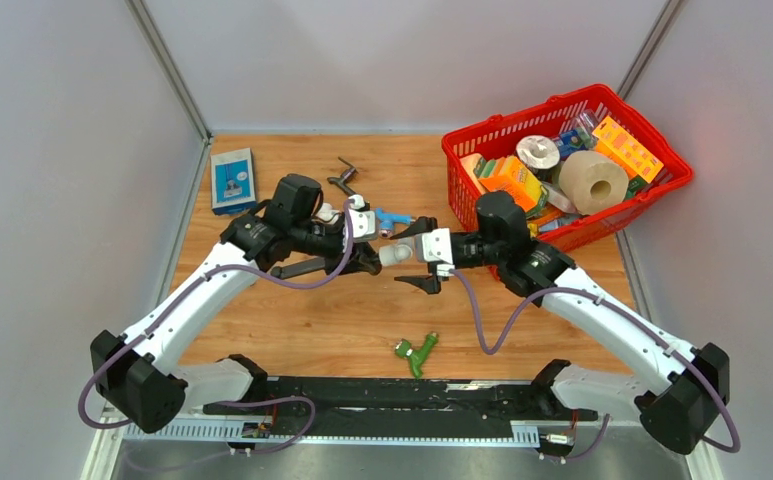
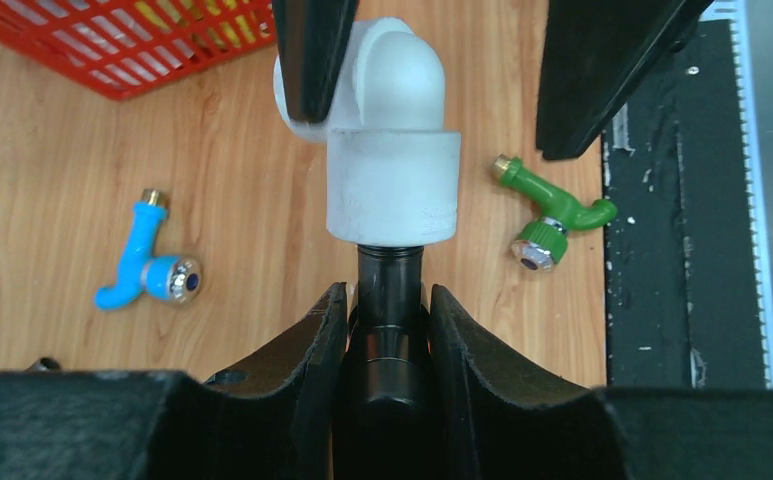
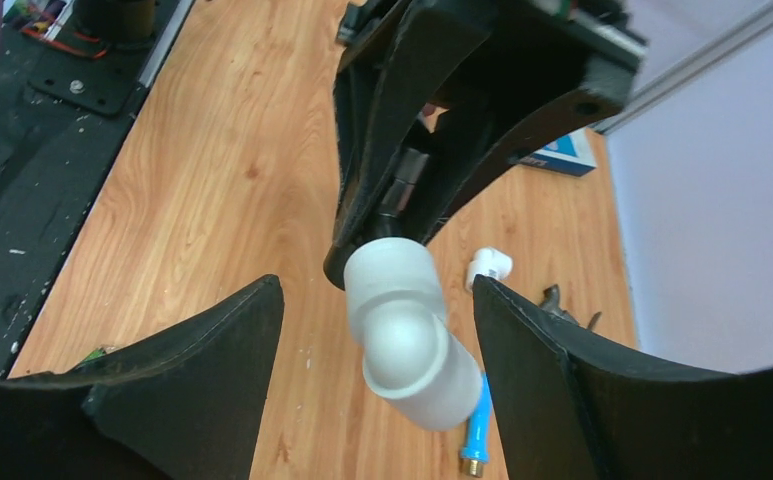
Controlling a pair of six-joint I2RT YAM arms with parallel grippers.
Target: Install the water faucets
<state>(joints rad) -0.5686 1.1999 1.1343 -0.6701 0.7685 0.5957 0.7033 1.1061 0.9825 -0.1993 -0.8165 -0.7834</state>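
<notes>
My left gripper [image 2: 389, 295] is shut on a dark-grey metal faucet [image 2: 389, 270], held level above the table's middle [image 1: 374, 256]. A white elbow fitting [image 2: 392, 180] sits on that faucet's free end. My right gripper [image 3: 377, 285] faces it, open. Its fingers [image 2: 312, 50] stand on either side of the elbow [image 3: 402, 340] with a gap on both sides. The blue-handled faucet [image 2: 142, 260] lies on the wood under the two grippers [image 1: 394, 215]. The green faucet [image 1: 417, 352] lies near the front edge, also seen in the left wrist view [image 2: 552, 215].
A red basket [image 1: 462, 190] full of packets and rolls stands at the back right. A blue box [image 1: 232, 180] lies at the back left, with a thin dark metal tap [image 1: 342, 178] beside it. A loose white elbow [image 3: 489, 266] rests on the wood. The black base rail [image 1: 392, 395] runs along the front.
</notes>
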